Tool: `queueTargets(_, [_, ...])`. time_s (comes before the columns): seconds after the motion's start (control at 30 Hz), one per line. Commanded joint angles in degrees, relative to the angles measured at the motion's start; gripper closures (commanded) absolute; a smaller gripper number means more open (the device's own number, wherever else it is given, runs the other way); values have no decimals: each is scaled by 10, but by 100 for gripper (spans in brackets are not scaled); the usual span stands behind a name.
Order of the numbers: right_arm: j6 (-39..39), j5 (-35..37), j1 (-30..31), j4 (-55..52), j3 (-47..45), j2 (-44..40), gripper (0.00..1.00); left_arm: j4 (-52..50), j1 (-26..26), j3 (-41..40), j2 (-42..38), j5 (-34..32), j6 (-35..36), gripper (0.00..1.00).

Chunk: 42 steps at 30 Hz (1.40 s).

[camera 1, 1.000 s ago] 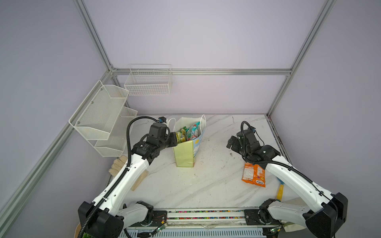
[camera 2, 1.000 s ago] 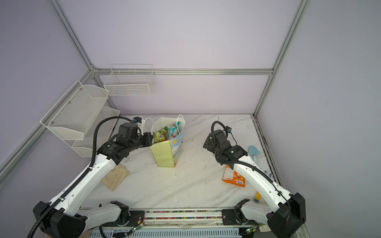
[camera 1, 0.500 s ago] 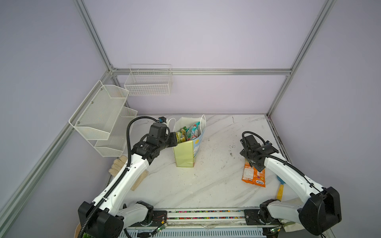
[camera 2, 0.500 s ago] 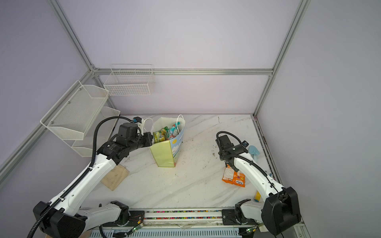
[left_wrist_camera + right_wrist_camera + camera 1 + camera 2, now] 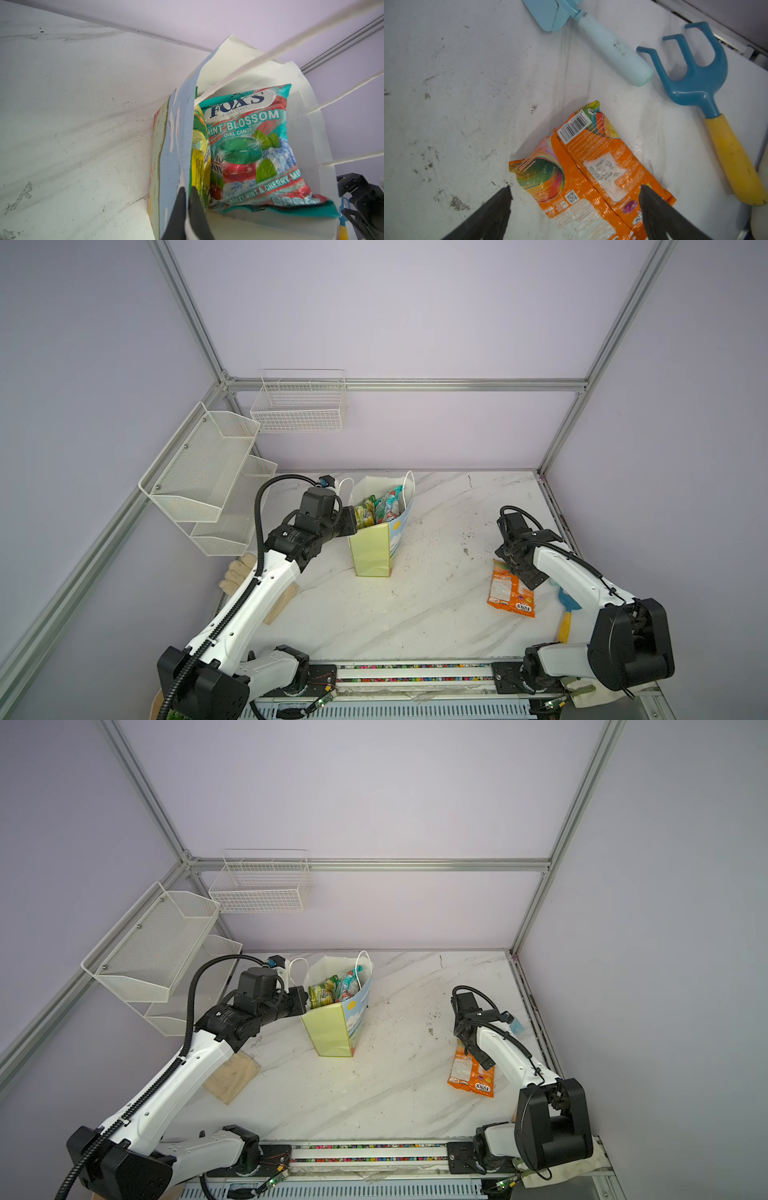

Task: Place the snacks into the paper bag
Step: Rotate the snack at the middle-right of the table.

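Over the orange packet [image 5: 583, 166], the right gripper [image 5: 575, 186] is spread wide; the bag [image 5: 172, 145] is pinched at its edge by the left gripper [image 5: 187, 190].

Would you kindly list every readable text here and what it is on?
"FOX'S": teal packet in the paper bag.
"CRYSTAL CLEAR": same packet.
"MINT BLOSSOM": same packet.
"OVAL CANDY": same packet.
"BARLEY MINT & CHERRY MI", cut off: same packet.
"FOX'S": orange packet, upside down.
Barcode digits, fine print on it: too blurred.
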Motion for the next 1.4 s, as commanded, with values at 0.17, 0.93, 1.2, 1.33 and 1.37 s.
queueTargets(0.17, [-63,-35,-17,80,-40,-10,3,59,9,-26,-29,-10,11,100])
queueTargets(0.93, [-143,-125,-18,231,-92,19,12,62,10,-24,-20,-4,5,100])
queueTargets(1.2, [-139,-174,5,281,-109,11,26,66,10,-23,-13,-1,3,100])
queueTargets(1.33, [-132,-205,33,311,-106,11,27,68,10,-23,-11,0,1,100])
queueTargets(1.37, [-135,-217,43,323,-103,10,27,68,10,-22,-11,1,1,100])
